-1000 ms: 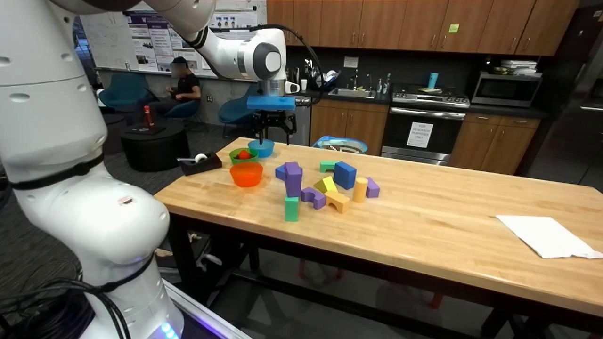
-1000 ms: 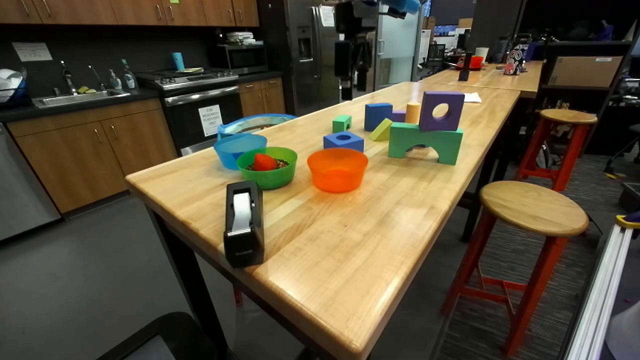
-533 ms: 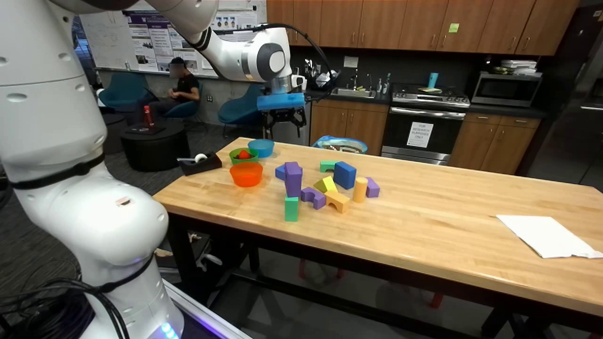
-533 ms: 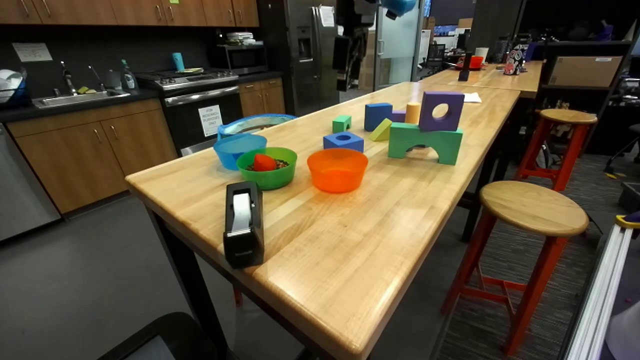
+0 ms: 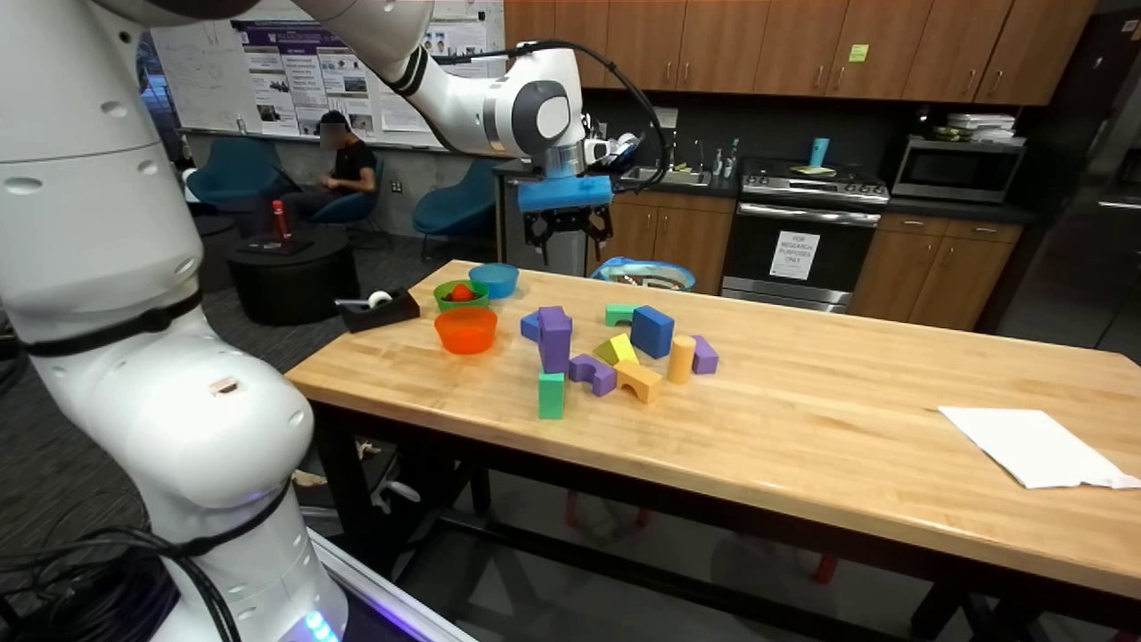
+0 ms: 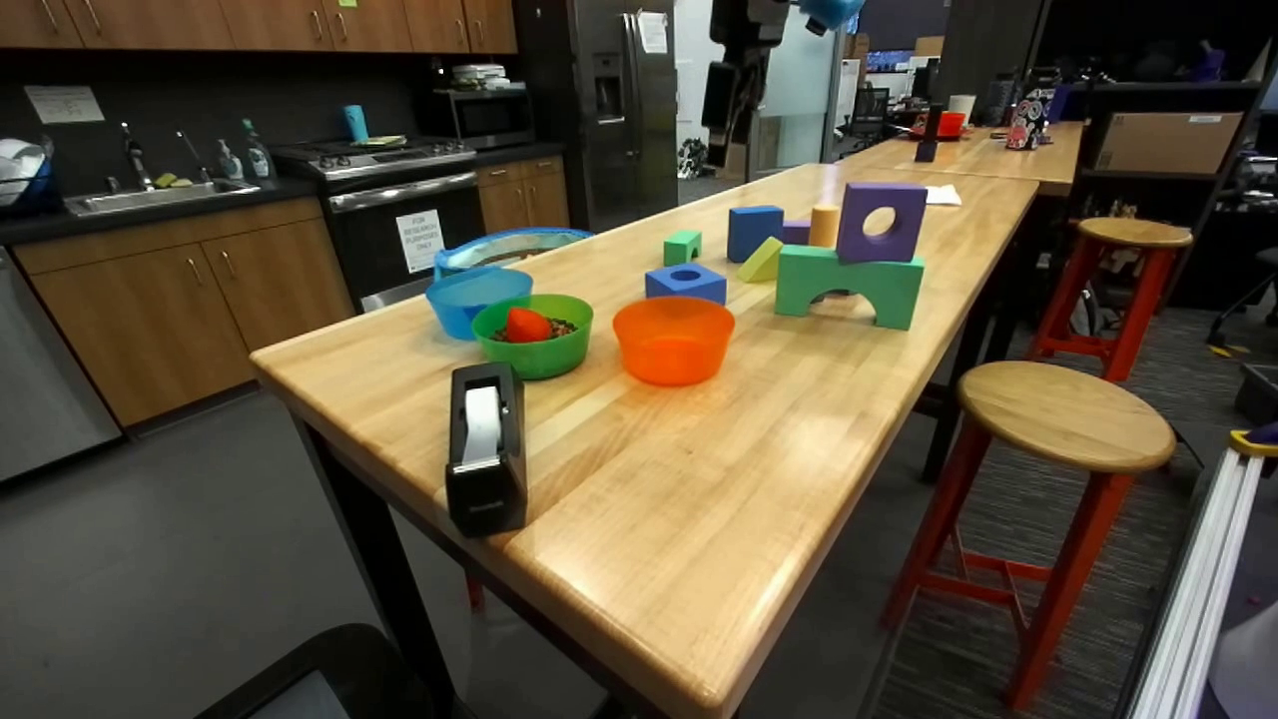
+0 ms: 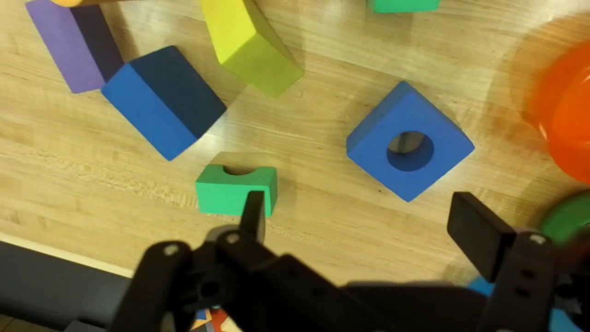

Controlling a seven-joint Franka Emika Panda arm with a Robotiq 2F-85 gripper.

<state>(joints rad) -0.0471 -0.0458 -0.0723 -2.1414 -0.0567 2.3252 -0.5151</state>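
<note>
The site is a combined research lab and kitchen. In an exterior view, beyond and right of the gripper (image 5: 572, 256), stand a sink (image 5: 667, 177), a stove (image 5: 775, 185), a microwave (image 5: 956, 171) and wooden cabinets (image 5: 731, 46). A sign (image 5: 794, 256) affixed to the oven door (image 5: 749, 259), right of the gripper, reads "FOR RESEARCH PURPOSES ONLY". Beyond and left of the gripper, printed posters (image 5: 303, 85) cover part of a whiteboard (image 5: 194, 89).

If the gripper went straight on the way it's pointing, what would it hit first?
Probably the tabletop between the green arch block and the blue block with the hole. Depth is unclear, so the open gripper might clip either block.
</note>
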